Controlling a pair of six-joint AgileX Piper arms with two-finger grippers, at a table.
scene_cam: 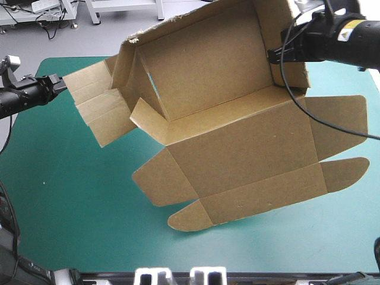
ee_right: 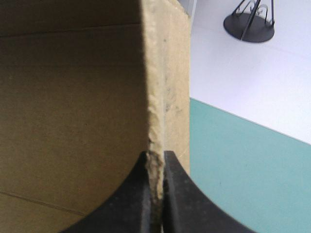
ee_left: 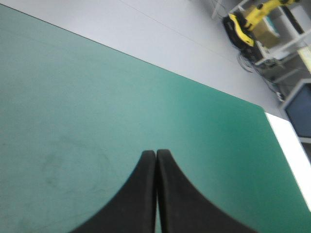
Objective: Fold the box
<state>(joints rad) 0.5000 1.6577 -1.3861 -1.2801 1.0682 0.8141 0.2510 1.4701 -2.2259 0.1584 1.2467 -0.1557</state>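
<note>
The brown box (scene_cam: 237,142) is a large cut sheet, partly folded, with its far part raised and tilted. Its near flaps lie low over the teal-green cover. High at the far right, my right gripper (scene_cam: 274,56) is shut on the edge of a raised wall. In the right wrist view that board edge (ee_right: 165,97) runs straight up from between the fingers of the right gripper (ee_right: 156,158). My left gripper (scene_cam: 59,83) hovers at the table's left, its tip just beside the box's left flap (scene_cam: 89,89). In the left wrist view the left gripper (ee_left: 156,153) is shut with nothing in it.
Bare teal-green cover (scene_cam: 77,202) lies in front and to the left of the box. In the left wrist view the cover (ee_left: 97,97) and its far edge lie ahead of the fingers. The box's right flaps (scene_cam: 344,119) reach close to the table's right edge.
</note>
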